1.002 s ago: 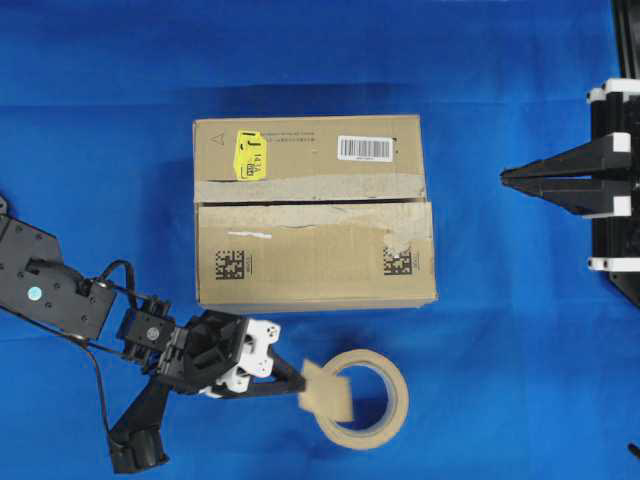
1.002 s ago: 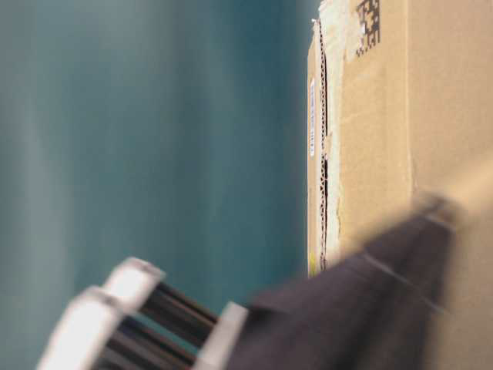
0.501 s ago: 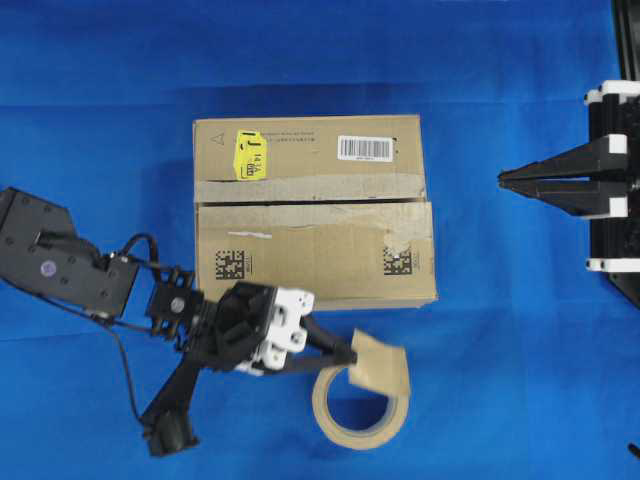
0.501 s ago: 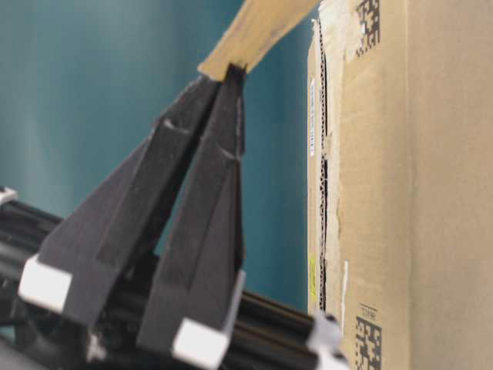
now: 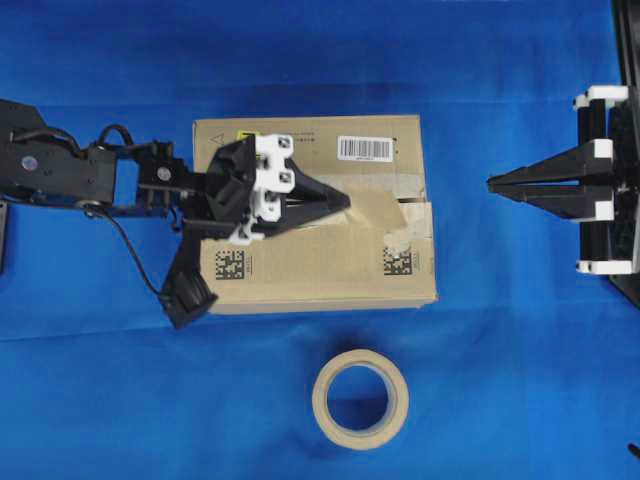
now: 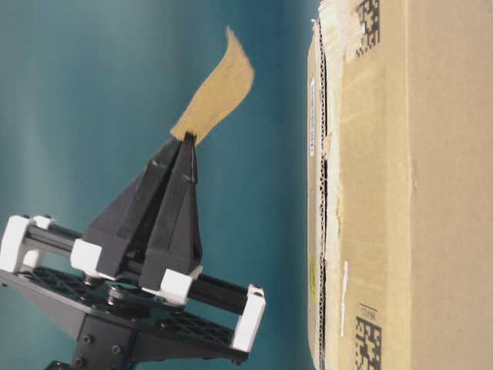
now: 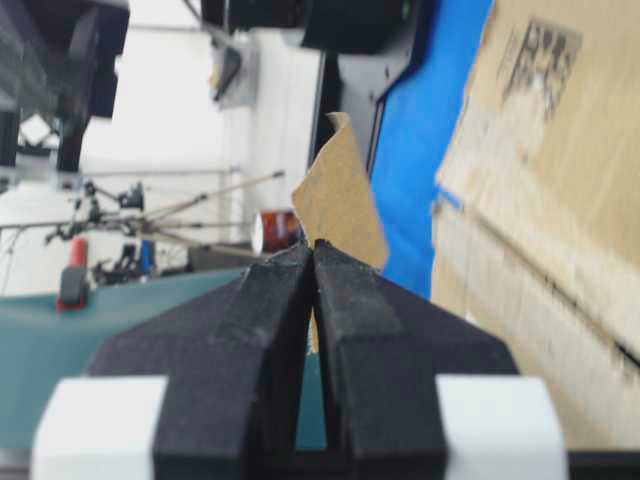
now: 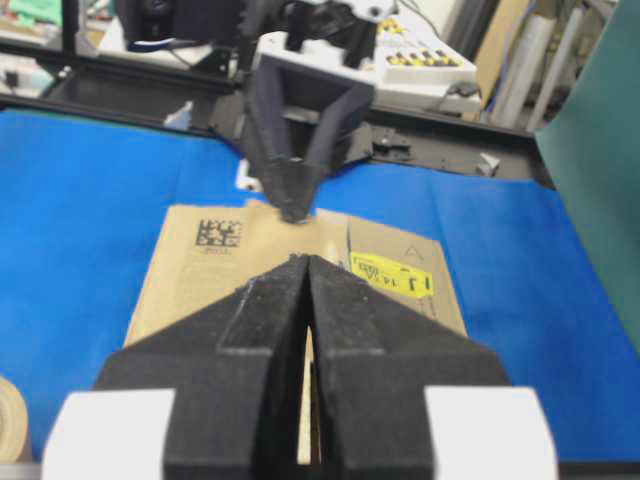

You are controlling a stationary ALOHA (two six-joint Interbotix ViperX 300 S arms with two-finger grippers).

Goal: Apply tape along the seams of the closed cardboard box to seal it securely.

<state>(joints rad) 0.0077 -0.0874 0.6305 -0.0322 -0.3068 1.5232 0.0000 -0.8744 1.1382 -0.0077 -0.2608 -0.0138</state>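
The left tool hangs over the cardboard box, pinching the tape tight at its tip, the piece curling free above the seams. The right tool waits closed and empty off to the side; the tape roll lies on the table

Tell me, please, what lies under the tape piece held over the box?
Under the tape lies the cardboard box top, around its seam. The seam beneath it is hidden.
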